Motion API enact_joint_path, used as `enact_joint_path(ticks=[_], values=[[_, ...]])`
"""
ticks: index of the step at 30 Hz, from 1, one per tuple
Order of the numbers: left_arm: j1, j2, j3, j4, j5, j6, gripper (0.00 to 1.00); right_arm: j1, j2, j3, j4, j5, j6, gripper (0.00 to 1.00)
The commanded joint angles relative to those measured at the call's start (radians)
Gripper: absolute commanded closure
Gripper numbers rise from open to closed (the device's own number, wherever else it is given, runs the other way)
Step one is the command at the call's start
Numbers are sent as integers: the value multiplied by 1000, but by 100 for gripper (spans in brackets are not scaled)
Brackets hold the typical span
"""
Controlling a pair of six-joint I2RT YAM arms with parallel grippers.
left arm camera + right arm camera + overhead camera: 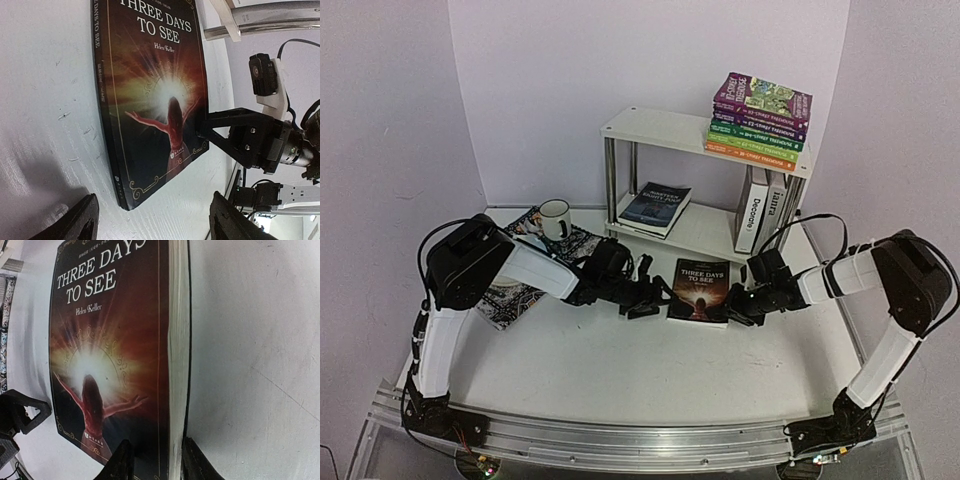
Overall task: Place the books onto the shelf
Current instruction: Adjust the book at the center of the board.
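Presently the right gripper (pixel 155 454) sits at the lower edge of its wrist view. Its two fingers straddle the page edge of the dark book (pixel 110 355) titled "Three Days to See", one over the cover and one on the table side. The jaws are narrow, but I cannot tell whether they actually pinch the book. The left gripper (pixel 154 200) is wide open and holds nothing, and the book's near corner lies just ahead of the gap between its fingers.

In the overhead view this book lies flat on the table (pixel 620 400) at centre frame, between the two grippers and just in front of the shelf (pixel 650 128). It is not yet on the shelf.

Further up the frame, most of the job looks done. A stack of colourful paperbacks (pixel 760 122) rests on the right end of the top board. On the lower board a dark blue book (pixel 655 207) lies flat, and two white books (pixel 760 210) stand upright to its right.

At left of centre, a mug (pixel 555 218) stands on a patterned placemat (pixel 515 285), neither of which is for shelving. By my reading one book is left to place, and it needs a firm grasp, a lift and a free spot on a board.
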Motion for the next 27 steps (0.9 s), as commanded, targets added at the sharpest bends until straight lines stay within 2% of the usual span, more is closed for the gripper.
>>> enact_joint_path(ticks=[1,6,12,19,27], values=[[-5,29,54,44,42,-26,24,5,28,17,-25,-41,-19,72],[-5,40,59,61,64,-48,24,5,44,21,-25,-71,-38,81],[-5,37,50,124,127,-105,27,5,40,6,-25,-107,-37,99],[-5,-10,-1,240,184,-195,31,6,-14,-29,-24,-155,-22,100],[-5,-32,-78,433,247,-329,41,5,-42,-62,-22,-217,-16,100]])
